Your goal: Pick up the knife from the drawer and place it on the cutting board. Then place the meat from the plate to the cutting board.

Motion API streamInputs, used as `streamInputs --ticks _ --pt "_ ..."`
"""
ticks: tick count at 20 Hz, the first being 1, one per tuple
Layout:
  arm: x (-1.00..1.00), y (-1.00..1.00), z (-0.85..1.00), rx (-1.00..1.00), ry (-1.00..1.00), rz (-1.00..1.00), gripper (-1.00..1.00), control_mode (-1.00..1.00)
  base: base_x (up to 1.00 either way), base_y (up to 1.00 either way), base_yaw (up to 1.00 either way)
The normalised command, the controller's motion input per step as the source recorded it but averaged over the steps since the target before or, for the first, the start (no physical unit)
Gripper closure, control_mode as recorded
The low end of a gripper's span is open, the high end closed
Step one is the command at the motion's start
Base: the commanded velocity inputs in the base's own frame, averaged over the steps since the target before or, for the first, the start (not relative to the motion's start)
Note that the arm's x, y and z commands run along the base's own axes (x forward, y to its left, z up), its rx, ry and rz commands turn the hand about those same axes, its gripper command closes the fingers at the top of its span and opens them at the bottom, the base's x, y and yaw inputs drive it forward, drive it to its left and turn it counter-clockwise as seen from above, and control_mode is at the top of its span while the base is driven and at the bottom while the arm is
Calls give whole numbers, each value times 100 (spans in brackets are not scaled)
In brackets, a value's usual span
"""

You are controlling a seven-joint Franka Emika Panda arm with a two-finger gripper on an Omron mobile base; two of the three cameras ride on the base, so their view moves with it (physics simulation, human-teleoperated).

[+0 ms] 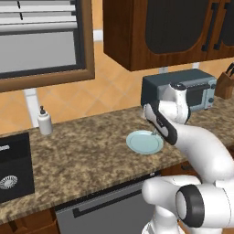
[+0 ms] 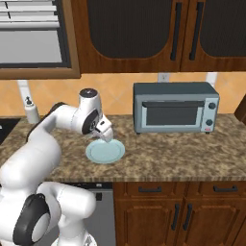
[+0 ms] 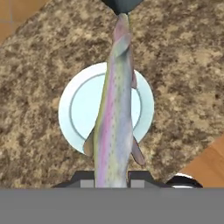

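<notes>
The meat is a long silvery fish with a pink stripe (image 3: 114,118). My gripper (image 3: 112,177) is shut on its near end, with one dark finger on each side. The fish hangs clear of the counter, right above the pale blue-green plate (image 3: 76,105), and nothing lies on the plate (image 1: 144,142). In the right base view the gripper (image 2: 106,136) hovers just over the plate (image 2: 105,152) on the speckled granite counter (image 2: 158,158). The knife and the cutting board are out of view.
A grey toaster oven (image 2: 175,106) stands behind and to the right of the plate. A white soap bottle (image 1: 44,121) sits at the back left and a tan knife block (image 1: 225,82) at the far right. Dark wall cabinets (image 1: 155,32) hang overhead.
</notes>
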Motion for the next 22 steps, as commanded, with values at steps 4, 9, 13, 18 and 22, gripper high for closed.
streamInputs --ticks 4,9,13,18,22 --pt "-100 9 55 0 17 0 100 -100 0 0 0" --pt "-100 10 -8 0 2 0 100 -100 0 0 0" --pt "-72 5 -4 0 0 0 100 -100 0 0 0" --pt "-15 11 0 -1 0 0 100 100 -4 5 0" --pt "0 0 0 0 0 0 100 100 -53 76 30"
